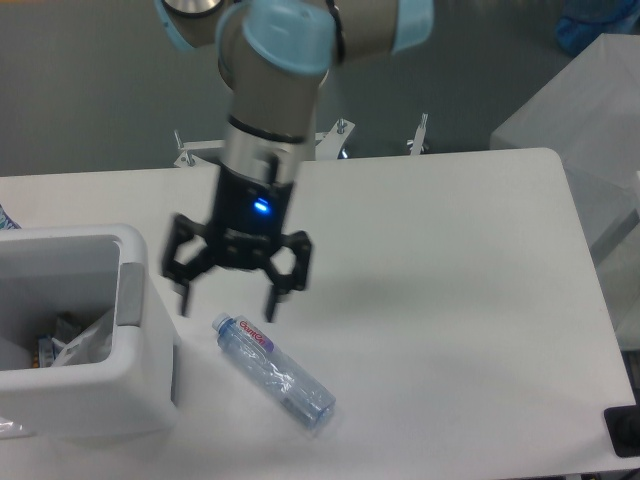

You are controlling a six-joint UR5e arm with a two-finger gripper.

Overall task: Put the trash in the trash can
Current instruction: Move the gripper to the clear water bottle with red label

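Since the water bottle (273, 371) near the tabletop's front edge looks light, thin-walled and slippery, I'd take it mid-body, across its width; my pincer (228, 304) hovers spread wide, empty.

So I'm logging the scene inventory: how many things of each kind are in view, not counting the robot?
Water bottle, on the table: 1
Clear plastic wad, in the bin: 1
White trash can: 1
Table: 1
Total: at least 7, counting the other trash in and around the bin
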